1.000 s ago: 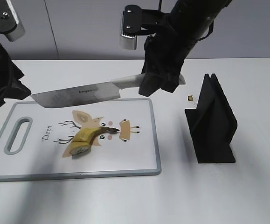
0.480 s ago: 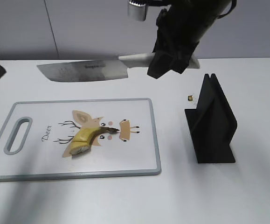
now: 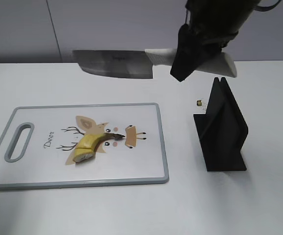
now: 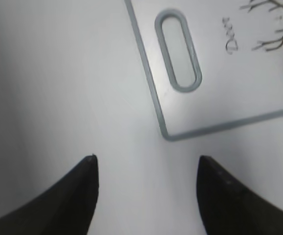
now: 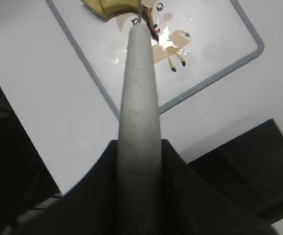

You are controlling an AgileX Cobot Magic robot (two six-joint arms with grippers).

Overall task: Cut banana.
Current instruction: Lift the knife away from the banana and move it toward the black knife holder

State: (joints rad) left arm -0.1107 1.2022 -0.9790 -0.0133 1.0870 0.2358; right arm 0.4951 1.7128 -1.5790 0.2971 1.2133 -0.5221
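The banana (image 3: 91, 144), a short yellow stub with a dark stem tip, lies on the white cutting board (image 3: 43, 169) over the deer print. My right gripper (image 3: 196, 55) is shut on the white handle of a knife (image 3: 113, 63), held level high above the table behind the board. In the right wrist view the handle (image 5: 140, 88) runs out from between the jaws (image 5: 140, 171), with a bit of the banana (image 5: 107, 6) at the top edge. My left gripper (image 4: 145, 169) is open and empty over bare table, near the board's slot-handle corner (image 4: 178, 51).
A black knife stand (image 3: 222, 128) stands on the table right of the board; it also shows in the right wrist view (image 5: 251, 156). A small brown object (image 3: 199, 103) lies behind the stand. A grey wall runs along the back.
My right gripper has lifted the knife up and carried it right, away from above the board. My left arm has left the exterior view.
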